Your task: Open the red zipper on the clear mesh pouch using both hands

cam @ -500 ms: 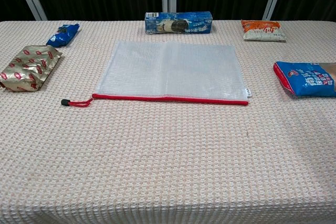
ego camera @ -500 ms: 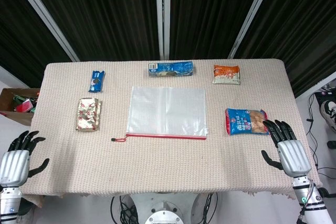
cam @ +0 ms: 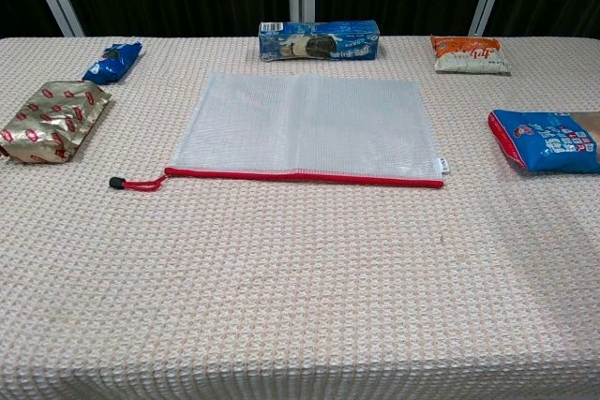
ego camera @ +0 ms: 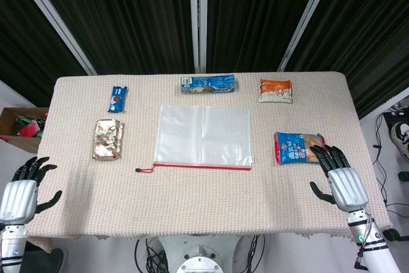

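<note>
Mesh pouch (ego camera: pixel 203 136) flat mid-worktop (ego camera: pixel 192 202), red zipper (ego camera: pixel 202 166) closed; left hand (ego camera: pixel 19 191) and right hand (ego camera: pixel 341 178) both empty, fingers spread.

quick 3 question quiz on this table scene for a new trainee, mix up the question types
1. True or false: the red zipper on the mesh pouch is already open.
2. Which end of the zipper does the pull cord lie at in the chest view: A) left B) right C) middle?
3. Fill in: the right hand is open, its fingers reaching over the edge of the ____ snack bag.

Key
1. False. The zipper runs shut along the pouch's near edge.
2. A.
3. Blue. The left hand is also open, at the table's left edge, far from the pouch.
</note>
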Robot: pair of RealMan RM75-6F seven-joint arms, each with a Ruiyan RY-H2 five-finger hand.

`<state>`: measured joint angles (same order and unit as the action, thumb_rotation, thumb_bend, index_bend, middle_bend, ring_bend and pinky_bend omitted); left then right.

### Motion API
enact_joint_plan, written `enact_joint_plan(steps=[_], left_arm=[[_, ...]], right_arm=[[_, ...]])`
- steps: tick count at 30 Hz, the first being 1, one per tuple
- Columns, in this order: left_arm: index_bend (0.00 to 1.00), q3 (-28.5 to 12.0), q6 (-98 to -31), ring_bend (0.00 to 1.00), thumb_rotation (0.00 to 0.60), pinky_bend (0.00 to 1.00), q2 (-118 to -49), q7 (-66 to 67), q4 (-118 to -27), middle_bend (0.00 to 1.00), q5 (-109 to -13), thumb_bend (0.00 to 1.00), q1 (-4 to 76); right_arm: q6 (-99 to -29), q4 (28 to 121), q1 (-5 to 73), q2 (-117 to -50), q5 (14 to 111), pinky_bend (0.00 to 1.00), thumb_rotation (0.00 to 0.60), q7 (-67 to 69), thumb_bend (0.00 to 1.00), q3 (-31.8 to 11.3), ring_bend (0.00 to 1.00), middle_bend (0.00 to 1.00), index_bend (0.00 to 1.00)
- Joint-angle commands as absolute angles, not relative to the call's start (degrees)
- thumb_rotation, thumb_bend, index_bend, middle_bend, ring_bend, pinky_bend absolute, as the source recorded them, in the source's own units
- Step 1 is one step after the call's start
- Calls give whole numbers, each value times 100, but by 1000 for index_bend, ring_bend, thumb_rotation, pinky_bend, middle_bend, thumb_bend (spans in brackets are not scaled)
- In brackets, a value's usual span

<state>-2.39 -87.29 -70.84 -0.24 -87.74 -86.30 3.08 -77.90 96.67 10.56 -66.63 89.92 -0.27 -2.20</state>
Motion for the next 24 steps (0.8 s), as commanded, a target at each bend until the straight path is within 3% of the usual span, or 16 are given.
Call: enact_joint_plan(steps=[1,10,15,19,24], left_arm=[[292,-217,-8765,95,600,184,-7079,-18,-8810,165,-8661,210,287],[292,-174,-8924,94,600,184,-7058,-23,-8884,165,-8714,209,188],[292,-156,-8917,95,600,184,-7076,-68,-8892,165,-8733,209,182],[292,-150,-8928,94,600,184,-7109,-95,-8867,165,-8733,209,168],[291,-168,-8939,95,600,184,-7123,-132,-8828,165,-8708,209,157]], right_arm=[[-7675,9674,1164,-6651,9109,0,600,96,273,-192,0,90,71],[-6566,9904,2103,-6790,9458,0,600,219,270,-291,0,121,73],[-5285,9972,3010,-7233,9069,0,600,-52,247,-586,0,133,68],[-4353,9753,3743,-7713,8604,0,600,-200,310,-877,0,153,16],[-3491,9266,4584,-8383,7923,0,600,-409,473,-1249,0,157,0]])
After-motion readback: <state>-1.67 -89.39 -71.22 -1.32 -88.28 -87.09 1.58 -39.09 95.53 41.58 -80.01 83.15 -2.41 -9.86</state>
